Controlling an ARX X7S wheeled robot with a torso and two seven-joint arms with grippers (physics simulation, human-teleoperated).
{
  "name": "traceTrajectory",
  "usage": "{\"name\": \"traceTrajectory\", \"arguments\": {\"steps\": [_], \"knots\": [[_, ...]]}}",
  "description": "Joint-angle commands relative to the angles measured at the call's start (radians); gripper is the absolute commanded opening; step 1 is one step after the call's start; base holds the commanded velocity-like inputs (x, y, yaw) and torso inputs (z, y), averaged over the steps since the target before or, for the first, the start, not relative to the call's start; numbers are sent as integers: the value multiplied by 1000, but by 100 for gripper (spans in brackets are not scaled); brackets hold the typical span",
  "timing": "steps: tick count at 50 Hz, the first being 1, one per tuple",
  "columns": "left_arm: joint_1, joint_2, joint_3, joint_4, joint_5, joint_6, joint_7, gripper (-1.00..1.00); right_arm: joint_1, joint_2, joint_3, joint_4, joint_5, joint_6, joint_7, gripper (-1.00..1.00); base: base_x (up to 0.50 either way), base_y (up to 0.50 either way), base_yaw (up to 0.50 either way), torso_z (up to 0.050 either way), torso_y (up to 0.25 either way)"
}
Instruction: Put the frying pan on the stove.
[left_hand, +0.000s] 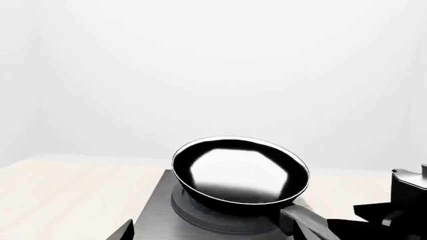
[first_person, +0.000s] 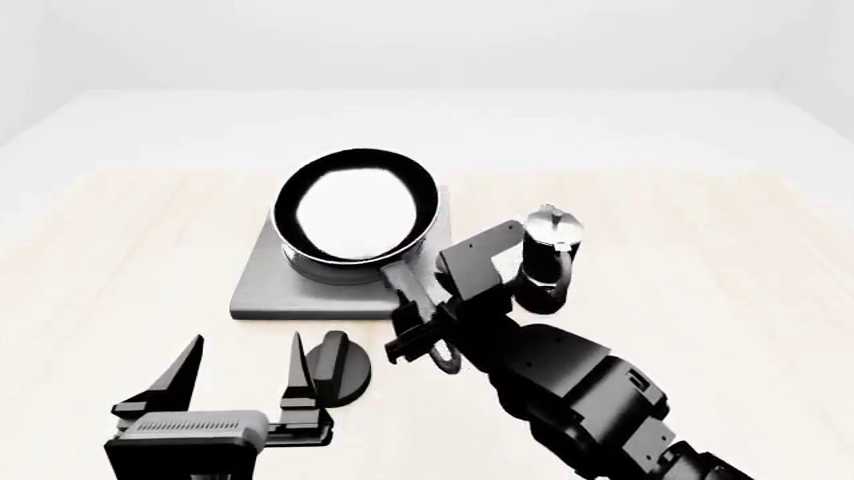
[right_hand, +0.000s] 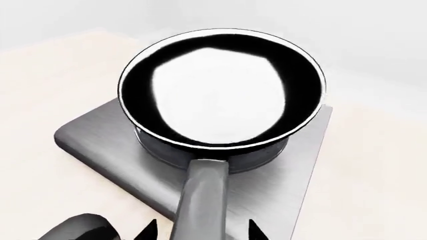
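Note:
The glossy black frying pan is held tilted just over the ring burner of the flat grey stove. Its handle points back toward me. My right gripper grips that handle with its jaws closed on it. My left gripper hovers open near the stove's front edge, holding nothing.
A black-and-silver moka pot stands just right of the stove, close to my right arm. A small black round knob lies on the light wooden table beside my left gripper's fingers.

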Motion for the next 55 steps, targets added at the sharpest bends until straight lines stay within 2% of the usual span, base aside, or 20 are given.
{"name": "traceTrajectory", "arguments": {"steps": [1, 15, 29, 44, 55], "knots": [[0, -3, 1, 3, -2, 0, -3, 100, 19, 0, 27, -31, -31, 4, 13, 100, 0, 0, 0, 0, 0], [-1, -3, 9, -3, 1, 3, -4, 100, 26, 59, 42, -271, 19, 95, 104, 100, 0, 0, 0, 0, 0], [-4, -8, 7, 0, -6, 1, -8, 100, 28, 77, 60, -362, 51, 120, 138, 100, 0, 0, 0, 0, 0], [-4, -17, -6, 10, -24, -1, -14, 100, -43, 119, 97, -462, 35, 53, 200, 100, 0, 0, 0, 0, 0], [-3, -23, -15, 13, -33, 2, -18, 100, -160, 180, 132, -560, -10, -52, 259, 100, 0, 0, 0, 0, 0]]}}
